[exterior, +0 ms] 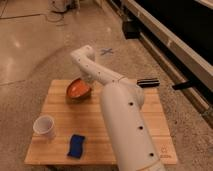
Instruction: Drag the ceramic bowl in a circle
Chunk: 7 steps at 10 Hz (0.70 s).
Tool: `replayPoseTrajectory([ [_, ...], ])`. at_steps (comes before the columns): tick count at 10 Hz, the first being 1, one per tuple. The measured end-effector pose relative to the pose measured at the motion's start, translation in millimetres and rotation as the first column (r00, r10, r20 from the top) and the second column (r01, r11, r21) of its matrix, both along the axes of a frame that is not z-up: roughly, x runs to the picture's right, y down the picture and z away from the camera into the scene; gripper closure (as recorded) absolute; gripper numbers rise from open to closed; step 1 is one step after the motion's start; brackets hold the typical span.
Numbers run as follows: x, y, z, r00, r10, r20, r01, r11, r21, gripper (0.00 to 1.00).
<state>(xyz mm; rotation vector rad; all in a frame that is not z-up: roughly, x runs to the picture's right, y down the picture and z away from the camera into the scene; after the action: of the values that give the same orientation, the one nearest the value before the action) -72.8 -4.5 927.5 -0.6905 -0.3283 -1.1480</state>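
Near surface's far-left corner: claw (pixel 86 81) shut on ceramic bowl (pixel 79 89) rim | mid-drag | next: continue arc.

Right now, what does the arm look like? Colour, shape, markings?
Glossy white arm: a thick rounded tube with small dark dots along the side, narrowing through rounded joints to a slimmer link. No loose cables visible. The gripper, at the ceramic bowl's far rim, is mostly hidden behind the wrist.
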Motion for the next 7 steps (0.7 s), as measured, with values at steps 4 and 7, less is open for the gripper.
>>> replayPoseTrajectory([
  [4, 37.7, 44.0, -44.9, 0.996, 0.053, -0.075, -0.056, 0.9977, -0.038, 1.0],
  [7, 32.6, 93.7, -83.3, 0.994, 0.085, -0.066, -0.091, 0.9923, -0.085, 1.0],
])
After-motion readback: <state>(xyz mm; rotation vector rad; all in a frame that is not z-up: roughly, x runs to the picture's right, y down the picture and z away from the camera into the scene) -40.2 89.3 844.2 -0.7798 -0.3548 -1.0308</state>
